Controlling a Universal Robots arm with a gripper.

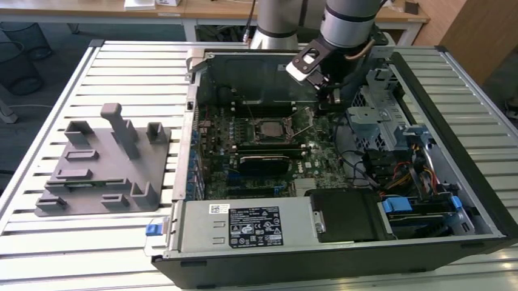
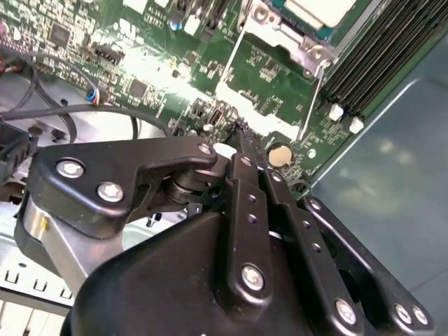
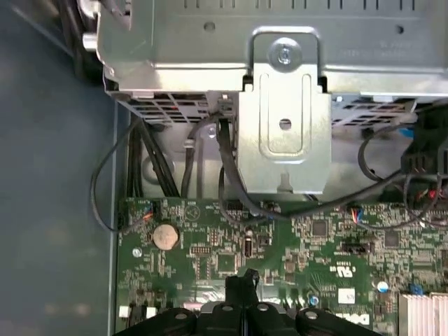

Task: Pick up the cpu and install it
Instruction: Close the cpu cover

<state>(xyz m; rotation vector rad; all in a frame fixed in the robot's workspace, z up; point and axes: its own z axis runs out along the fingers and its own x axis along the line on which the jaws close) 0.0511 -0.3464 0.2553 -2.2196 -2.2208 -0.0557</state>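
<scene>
Slatted light-metal table (image 1: 121,66) spreads below and on all sides of the pincer (image 1: 326,104), its slats catching bright, even light. Past the pincer at the back are pale wooden desks (image 1: 218,7). Well off to the exterior view's left of it, two black wire-mesh bins (image 1: 20,66) stand on dark blue-grey floor (image 1: 33,139), with a white cable (image 1: 24,108) lying nearby. To the exterior view's right of it is a wooden panel (image 1: 477,30).
</scene>
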